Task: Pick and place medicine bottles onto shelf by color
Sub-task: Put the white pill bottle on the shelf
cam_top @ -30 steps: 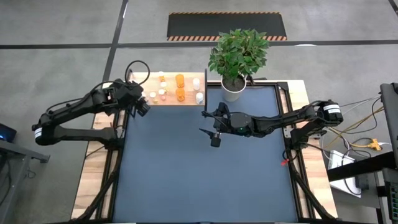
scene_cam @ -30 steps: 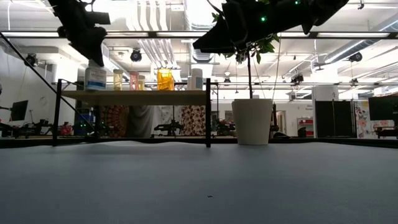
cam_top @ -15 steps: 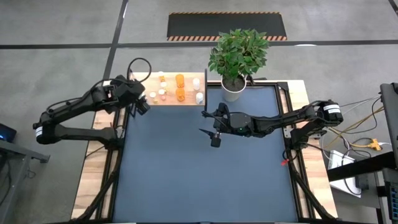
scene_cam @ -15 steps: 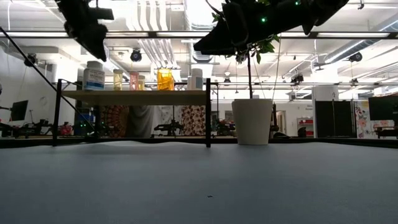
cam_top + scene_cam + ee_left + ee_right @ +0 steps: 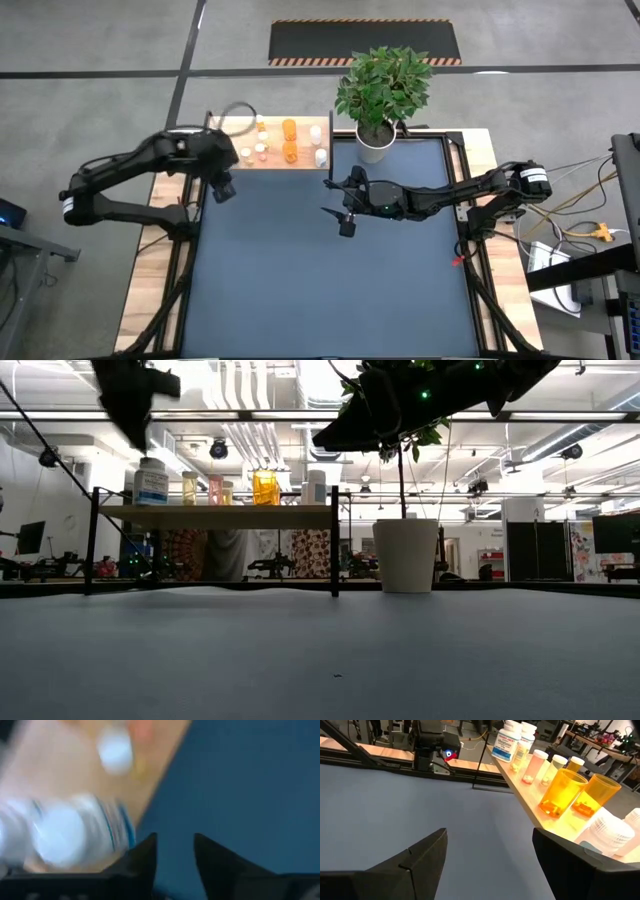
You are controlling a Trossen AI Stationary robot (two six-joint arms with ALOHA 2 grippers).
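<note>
I log the medicine bottles (image 5: 289,140) upright on the shelf (image 5: 238,159). My left end effector (image 5: 222,190), nearer arm, sits just off its front edge, apparently empty, fingers part-open. Right end effector (image 5: 346,226) hangs wide open over the surface (image 5: 330,270).

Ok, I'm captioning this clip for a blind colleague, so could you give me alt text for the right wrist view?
A light wood shelf holds a row of medicine bottles: two clear orange ones, paler capped ones behind, and a white one at the far end. The right gripper hangs open and empty above the dark blue table.
</note>
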